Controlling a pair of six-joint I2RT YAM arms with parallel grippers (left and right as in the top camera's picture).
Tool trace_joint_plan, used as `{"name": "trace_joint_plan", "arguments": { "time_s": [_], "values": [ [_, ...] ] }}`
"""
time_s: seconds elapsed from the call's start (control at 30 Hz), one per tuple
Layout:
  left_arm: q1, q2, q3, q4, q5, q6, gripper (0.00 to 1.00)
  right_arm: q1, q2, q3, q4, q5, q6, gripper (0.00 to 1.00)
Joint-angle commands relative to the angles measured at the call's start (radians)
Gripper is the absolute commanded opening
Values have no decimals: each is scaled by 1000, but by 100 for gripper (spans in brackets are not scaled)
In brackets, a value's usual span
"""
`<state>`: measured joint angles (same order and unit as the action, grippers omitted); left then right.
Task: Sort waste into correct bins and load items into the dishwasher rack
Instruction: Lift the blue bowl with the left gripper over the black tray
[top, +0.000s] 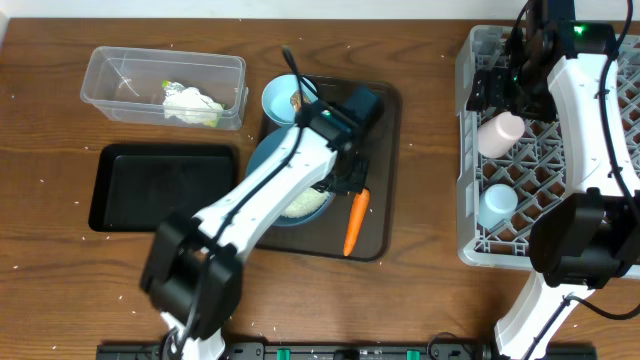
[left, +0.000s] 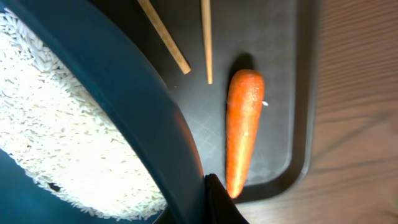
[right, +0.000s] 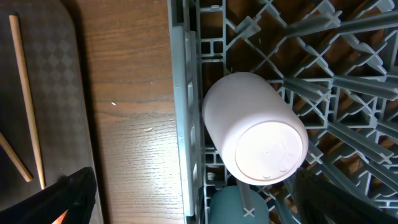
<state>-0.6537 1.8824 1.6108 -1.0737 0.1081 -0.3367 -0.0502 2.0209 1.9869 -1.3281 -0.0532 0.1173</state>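
- While the overhead camera takes in the whole tabletop (top: 430, 290), the white left arm hides most of the large blue bowl (left: 134, 106) held above the dark brown serving tray (top: 386, 205). Both the overhead and left wrist cameras show the white rice (left: 68, 124) heaped inside it.
- The left claw (top: 340, 185) is clenched on that bowl's right rim. One dark finger (left: 216, 199) shows against the rim's outer side; the other is hidden.
- An orange carrot (left: 242, 130) lies on the serving tray just right of the bowl, apart from it, with its thin end toward the near edge.
- Two wooden chopsticks (left: 206, 40) lie on the tray beyond the carrot. Both wrist cameras catch them, but from overhead the arm covers them.
- The right claw (right: 196, 196) is spread wide and grasps nothing. Its dark fingers are cut off at the lower corners of its own view.
- Between those fingers lies the pinkish-white cup (right: 255, 130), tilted in the far left part of the grey dishwasher rack (top: 468, 150), its base toward the camera.
- A light blue cup (top: 497, 205) sits nearer in the rack.
- At far left, a clear plastic tub (top: 110, 65) holds crumpled white tissue (top: 188, 102) and a yellow-green wrapper (top: 212, 118) that is hard to make out. The black tray (top: 165, 185) lies just nearer.
- A small light blue bowl (top: 280, 100) sits at the serving tray's far left corner.
- The tabletop is brown wood grain, dotted with stray white specks.
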Motion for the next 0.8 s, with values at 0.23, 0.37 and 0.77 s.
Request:
{"name": "trace_joint_plan", "arguments": {
  "time_s": [0.23,0.37,0.77],
  "values": [
    [158,-151,6,-15,21,2,6,5,-14,12,-6,-4,-14,94],
    [272,-153,6,-26,88,31,6,5,-14,12,-15,-4,-14,94],
    [618,-153,5,-28,347,177,6,5,-14,12,-10,-11,-14,95]
  ]
}}
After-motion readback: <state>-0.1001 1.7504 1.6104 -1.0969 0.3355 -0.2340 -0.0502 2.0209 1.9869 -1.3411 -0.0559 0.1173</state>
